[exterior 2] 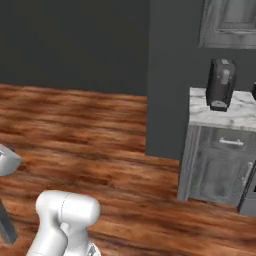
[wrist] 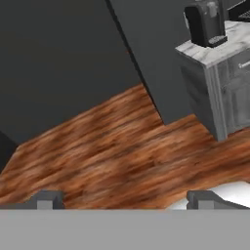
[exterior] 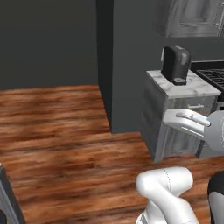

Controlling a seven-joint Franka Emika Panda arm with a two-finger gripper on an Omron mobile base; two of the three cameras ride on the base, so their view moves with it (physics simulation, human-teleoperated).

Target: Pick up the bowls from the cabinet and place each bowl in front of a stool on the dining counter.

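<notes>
In the hand view my gripper (wrist: 124,201) is open. Its two dark fingertips (wrist: 45,199) stand far apart with nothing between them, and it looks down over bare wooden floor. In the base views a grey wood-grain wall cabinet (exterior: 192,17) (exterior 2: 229,22) hangs at the upper right, above the worktop; what I see of its front is closed. The bowls and the dining counter are out of view.
A tall dark grey block (exterior: 127,65) (exterior 2: 170,80) stands on the wooden floor (exterior: 57,131). To its right is a grey base unit with a marble top (exterior: 188,87) (exterior 2: 235,112) carrying a black coffee machine (exterior: 176,64) (exterior 2: 221,84) (wrist: 205,24). A black stove (exterior: 212,74) adjoins it.
</notes>
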